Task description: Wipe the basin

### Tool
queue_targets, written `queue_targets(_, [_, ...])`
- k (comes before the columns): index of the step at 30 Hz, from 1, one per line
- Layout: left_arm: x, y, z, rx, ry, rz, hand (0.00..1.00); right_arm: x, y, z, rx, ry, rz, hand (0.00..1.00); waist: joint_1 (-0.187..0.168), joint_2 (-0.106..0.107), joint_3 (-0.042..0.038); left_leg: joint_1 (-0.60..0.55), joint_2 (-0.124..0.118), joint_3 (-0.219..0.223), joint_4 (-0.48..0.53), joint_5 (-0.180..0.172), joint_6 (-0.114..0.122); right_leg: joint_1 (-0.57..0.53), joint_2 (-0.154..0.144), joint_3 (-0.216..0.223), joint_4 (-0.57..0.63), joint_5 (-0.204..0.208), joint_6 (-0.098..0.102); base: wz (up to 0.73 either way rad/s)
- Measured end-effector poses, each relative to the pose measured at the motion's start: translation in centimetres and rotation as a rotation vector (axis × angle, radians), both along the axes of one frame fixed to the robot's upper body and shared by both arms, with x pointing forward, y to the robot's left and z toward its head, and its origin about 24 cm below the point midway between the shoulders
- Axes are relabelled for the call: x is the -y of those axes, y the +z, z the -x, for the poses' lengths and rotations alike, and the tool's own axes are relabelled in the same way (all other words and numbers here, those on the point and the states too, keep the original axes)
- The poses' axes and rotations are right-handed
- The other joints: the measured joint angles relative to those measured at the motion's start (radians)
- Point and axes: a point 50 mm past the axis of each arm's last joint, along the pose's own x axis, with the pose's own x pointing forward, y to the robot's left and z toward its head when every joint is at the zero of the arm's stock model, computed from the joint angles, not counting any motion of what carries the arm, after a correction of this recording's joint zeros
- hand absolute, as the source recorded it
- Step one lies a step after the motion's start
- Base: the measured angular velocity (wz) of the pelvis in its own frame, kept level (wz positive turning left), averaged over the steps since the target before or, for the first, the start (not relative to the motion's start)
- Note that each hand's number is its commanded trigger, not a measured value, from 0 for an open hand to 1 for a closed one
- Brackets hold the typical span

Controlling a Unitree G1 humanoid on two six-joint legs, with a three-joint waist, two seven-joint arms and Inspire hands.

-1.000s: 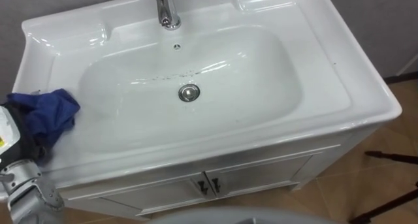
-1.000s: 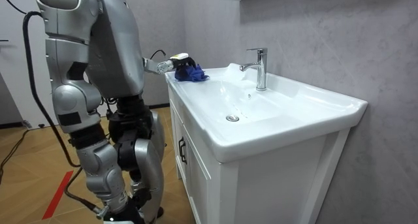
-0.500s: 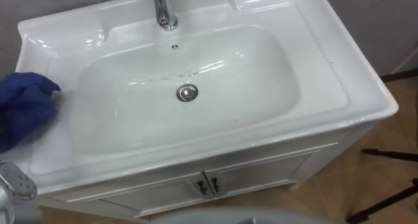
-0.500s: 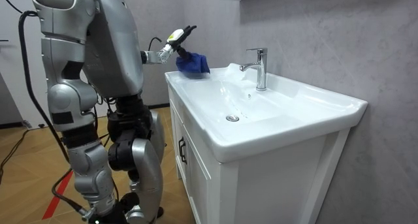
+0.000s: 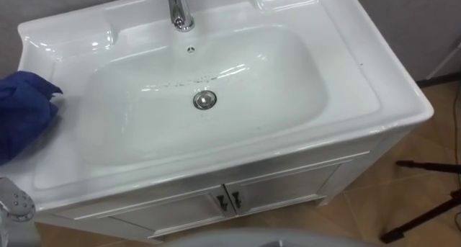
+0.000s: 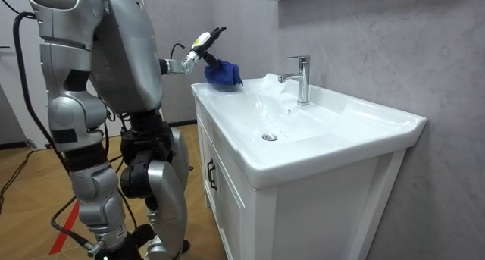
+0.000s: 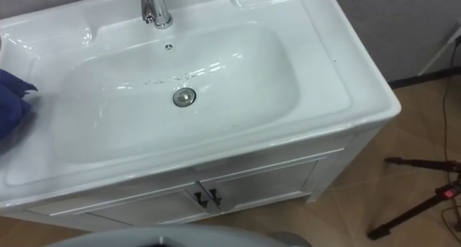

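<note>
Our left hand [image 6: 203, 43], fingers open by the blue cloth [image 5: 23, 114], hovers at nine o'clock of the basin [image 5: 266, 88], so we should sweep toward three o'clock.

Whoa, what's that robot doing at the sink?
The robot stands at a white basin on a cabinet and is getting ready to wipe it. Its left hand is open by a bunched blue cloth at the basin's left end, beside the bowl rather than down in it. The tap is at the back and the drain in the middle. The cloth is not yet in the bowl.
</note>
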Motion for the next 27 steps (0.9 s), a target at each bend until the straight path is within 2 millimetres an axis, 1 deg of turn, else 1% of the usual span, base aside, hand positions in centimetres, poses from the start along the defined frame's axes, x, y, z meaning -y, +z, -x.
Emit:
queue_targets(2, [0.0,0.0,0.0,0.008,0.001,0.01,0.0,0.0,0.0,0.0,0.002,0.0,0.0,0.0,0.001,-0.002,-0.0014,0.001,0.0,0.0,0.0,0.0,0.0,0.001,0.0,0.0,0.0,0.0,0.0,0.0])
queue_targets(8, [0.2,-0.5,0.1,0.058,-0.007,0.117,0.0,-0.1,0.0,-0.4,0.014,0.013,-0.002,0.0,0.0,0.0,-0.0003,0.008,0.0,-0.002,0.0,0.0,0.0,0.013,-0.002,-0.006,-0.003,0.0,0.0,0.01])
queue_targets(11, [0.5,-0.9,0.1,0.079,-0.005,0.174,0.0,-0.1,-0.1,-1.2,0.033,0.014,-0.002,0.0,-0.001,0.001,0.0014,0.01,0.0,-0.007,-0.001,0.0,0.0,0.015,-0.002,-0.006,-0.003,0.0,0.001,0.0])
queue_targets(12, [0.6,-1.1,0.2,0.09,-0.002,0.202,0.0,-0.1,-0.1,-1.5,0.041,0.016,-0.002,0.0,-0.004,-0.001,0.0002,0.01,0.0,-0.011,-0.001,0.0,0.0,0.015,-0.001,-0.006,-0.003,0.0,0.001,0.0])
queue_targets(14, [0.8,-1.3,0.1,0.087,-0.007,0.222,0.0,-0.1,-0.1,-1.9,0.052,0.018,-0.003,0.0,-0.003,-0.003,-0.0002,0.01,0.0,-0.013,0.0,0.0,0.0,0.017,-0.001,-0.008,-0.003,0.0,0.001,0.02])
queue_targets(16, [1.2,-1.3,-0.2,0.093,-0.032,0.235,0.0,-0.2,-0.1,-2.1,0.067,0.01,-0.005,0.0,-0.004,-0.004,0.0011,0.01,0.0,-0.017,0.0,0.0,0.0,0.019,-0.002,-0.011,-0.004,0.0,0.0,0.08])
queue_targets(18, [1.9,-0.7,-0.6,0.143,-0.062,0.264,0.0,-0.6,-0.3,-2.3,0.086,-0.016,-0.017,0.0,-0.009,-0.008,0.004,0.008,0.0,-0.028,0.003,0.0,0.0,0.028,-0.003,-0.026,-0.011,0.0,0.0,0.2])
queue_targets(22, [2.7,0.7,-1.1,0.248,-0.115,0.315,0.0,-0.7,-0.3,-2.5,0.102,-0.041,-0.021,0.0,-0.008,-0.008,0.0044,0.004,0.0,-0.037,0.004,0.0,0.0,0.033,-0.005,-0.038,-0.02,0.0,0.001,0.13])
queue_targets(24, [3.4,1.3,-1.7,0.298,-0.167,0.381,0.0,-0.8,-0.3,-2.7,0.115,-0.043,-0.022,0.0,-0.007,-0.008,0.0041,-0.001,-0.003,-0.053,0.006,0.0,0.0,0.033,-0.008,-0.051,-0.02,-0.001,0.002,0.14])
queue_targets(27, [4.6,1.4,-2.4,0.318,-0.244,0.481,0.0,-1.0,-0.4,-3.1,0.137,-0.055,-0.029,0.0,-0.006,-0.007,0.005,-0.006,-0.005,-0.057,0.006,0.0,0.0,0.032,-0.012,-0.06,-0.021,-0.004,0.004,0.11])
